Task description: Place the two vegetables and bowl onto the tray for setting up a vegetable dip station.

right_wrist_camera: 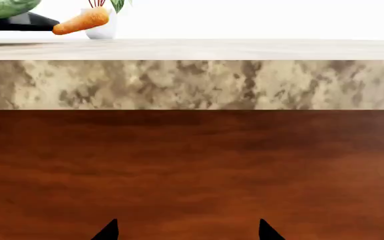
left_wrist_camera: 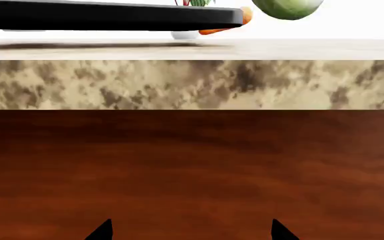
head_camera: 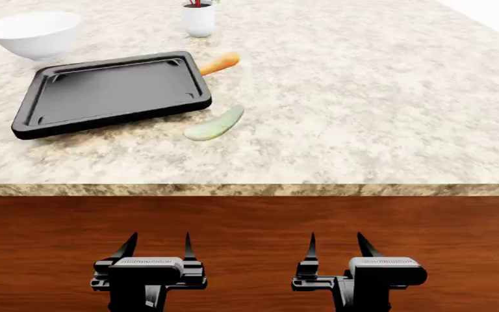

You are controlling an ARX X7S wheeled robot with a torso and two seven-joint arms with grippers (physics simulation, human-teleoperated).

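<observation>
Tray [head_camera: 111, 91] lay empty on the bench [head_camera: 362, 97]; cucumber [head_camera: 215, 124], carrot [head_camera: 219, 64] and bowl [head_camera: 34, 34] rested beside it. Left gripper [head_camera: 156, 246] and right gripper [head_camera: 336, 244] (jaws spread, empty) hung below.

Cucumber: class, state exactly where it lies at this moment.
In the head view, the cucumber lies on the counter just off the tray's near right corner, outside the rim, with the carrot farther back.

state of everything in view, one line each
tray: flat on the counter, nothing on it
bowl: upright, off the tray, looks empty
carrot: lying on the counter by the tray's corner
cucumber: lying on the counter beside the tray
plant pot: upright
left end effector: open, empty
right end effector: open, empty
</observation>
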